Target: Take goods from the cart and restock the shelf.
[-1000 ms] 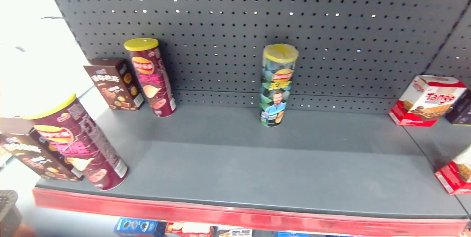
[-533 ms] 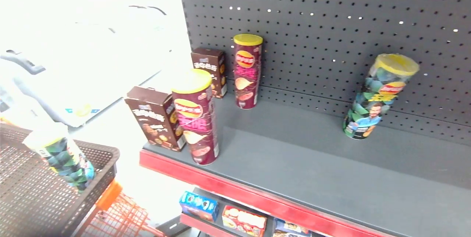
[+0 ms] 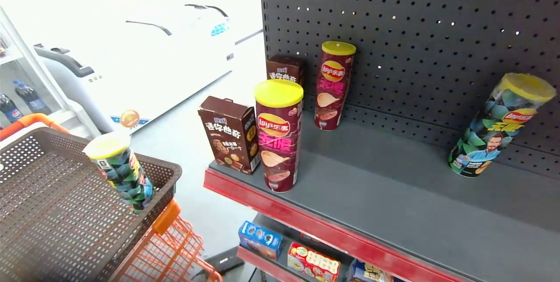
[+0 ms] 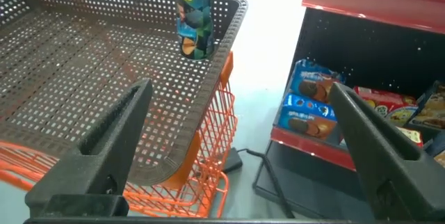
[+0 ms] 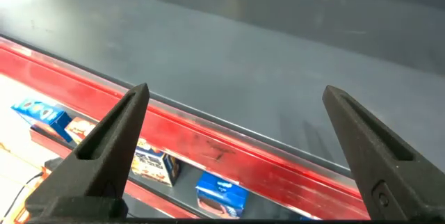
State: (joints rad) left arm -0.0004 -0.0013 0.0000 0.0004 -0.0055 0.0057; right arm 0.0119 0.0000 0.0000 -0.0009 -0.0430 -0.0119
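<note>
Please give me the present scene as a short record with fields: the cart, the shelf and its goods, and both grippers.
cart: brown basket holding one upright green chip can
shelf: grey shelf with a red front edge
left end goods: front maroon can, back maroon can, front brown box, back brown box
further right: second green can, near the pegboard
left gripper: open, facing the basket
right gripper: open, over the shelf's front edge
held: nothing

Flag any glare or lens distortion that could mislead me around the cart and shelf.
Head view: the freezer and floor behind the cart are washed out white; the green can on the shelf appears tilted, probably lens distortion. Left wrist view: floor beside the cart is blown out. Right wrist view: glare on the shelf at the upper left.
</note>
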